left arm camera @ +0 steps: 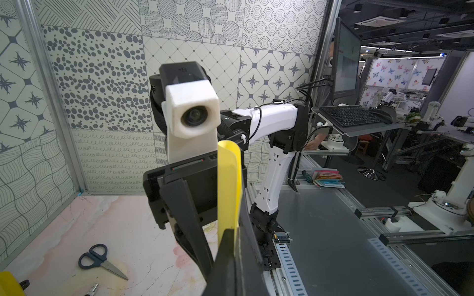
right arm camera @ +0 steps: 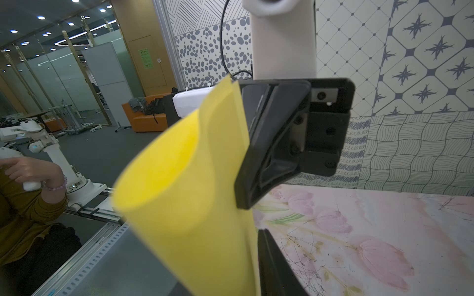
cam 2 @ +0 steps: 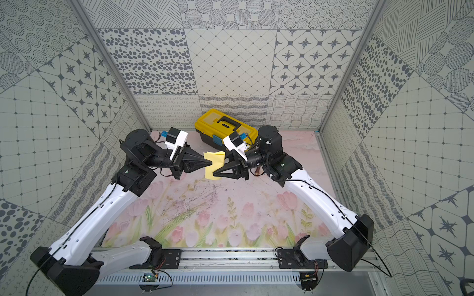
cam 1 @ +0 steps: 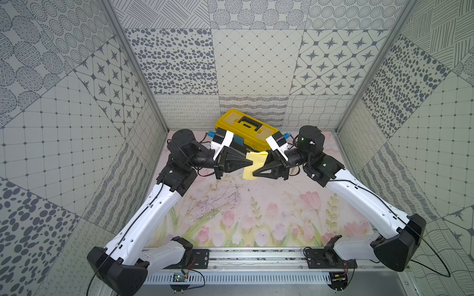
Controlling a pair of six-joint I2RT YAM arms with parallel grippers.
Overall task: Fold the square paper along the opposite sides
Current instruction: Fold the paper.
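Holds the square paper (cam 1: 257,159) above the table (cam 1: 256,205), pinched in the clenched left hand (cam 1: 250,162) and loose between the right hand's opening fingers; shows a loose loop, apparently halfway, lacks any pressed crease.

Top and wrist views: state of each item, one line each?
square paper: held up off the table, curled into a loose loop, not creased
left gripper: shut on the square paper
right gripper: opening, letting go of the square paper, nearer the robot's base
toolbox: lid closed, handle folded flat
scissors: blades closed, lying flat on the table
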